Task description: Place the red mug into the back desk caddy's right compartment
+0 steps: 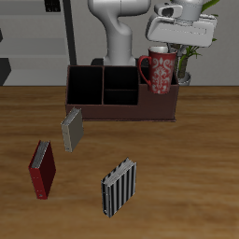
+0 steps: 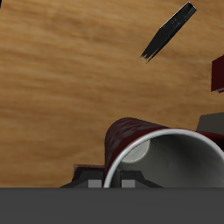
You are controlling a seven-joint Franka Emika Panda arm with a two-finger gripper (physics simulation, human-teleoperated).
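Note:
The red mug (image 1: 159, 71) is held upright in the air in front of the wide end section of the dark maroon back desk caddy (image 1: 103, 89), the right compartment (image 1: 161, 91). The mug's base shows in front of the caddy's front wall, held up off the table. My gripper (image 1: 159, 50) is tilted right over the mug and closed on its rim. In the wrist view the mug (image 2: 131, 138) fills the near field, with its white inside (image 2: 175, 162) showing. The gripper (image 2: 112, 182) is mostly hidden there.
On the table in front of the caddy lie a grey book (image 1: 72, 129), a red book (image 1: 41, 169) and a striped black-and-white book (image 1: 119, 188). A potted plant (image 1: 191, 56) stands just behind the caddy's end. The robot's base (image 1: 117, 37) stands behind the caddy.

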